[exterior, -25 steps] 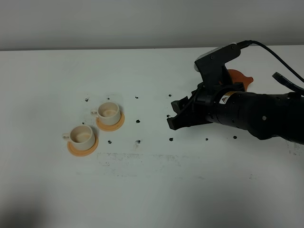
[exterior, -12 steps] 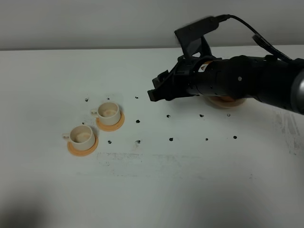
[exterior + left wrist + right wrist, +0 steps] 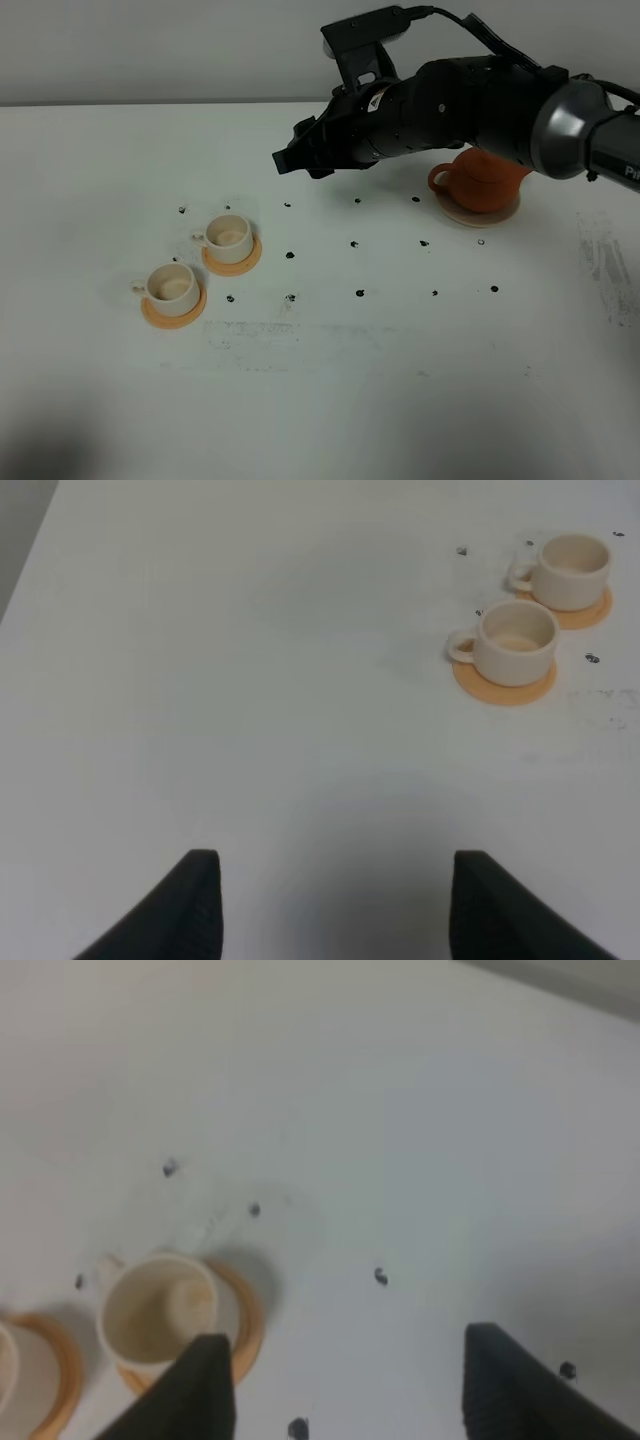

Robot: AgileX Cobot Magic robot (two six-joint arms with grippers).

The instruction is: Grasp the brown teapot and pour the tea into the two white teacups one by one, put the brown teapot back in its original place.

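**A:** What does the high camera show?

**B:** A white table (image 3: 330,400). The back teacup (image 3: 229,236), cream-white, sits on an orange saucer (image 3: 250,260). The front teacup (image 3: 173,284) stands just beside the back teacup, nearer the camera, on a second saucer (image 3: 160,316). Well to the right of the back teacup, the brown teapot (image 3: 487,178) sits upright, lid on, on a pale beige coaster (image 3: 456,213).

**A:** And the arm?

**B:** The black right gripper (image 3: 288,160) hangs in the air between the back teacup and the teapot, nearer the cup. Its fingers point toward the cup and hold nothing. The teapot is not in its grasp.

**A:** The left wrist camera?

**B:** The left gripper (image 3: 335,905) shows two dark fingertips spread wide, with bare table between them. The back teacup (image 3: 572,568) lies well apart from them, and the front teacup (image 3: 518,643) is just beside it, closer to the fingers.

**A:** The right wrist camera?

**B:** It is blurred. The right gripper (image 3: 350,1385) has its fingers wide apart with only table between them. The back teacup (image 3: 160,1312) appears on the table close by one fingertip. An edge of the second saucer (image 3: 35,1380) shows beside the back teacup. Small black marks (image 3: 381,1277) dot the table around that cup.
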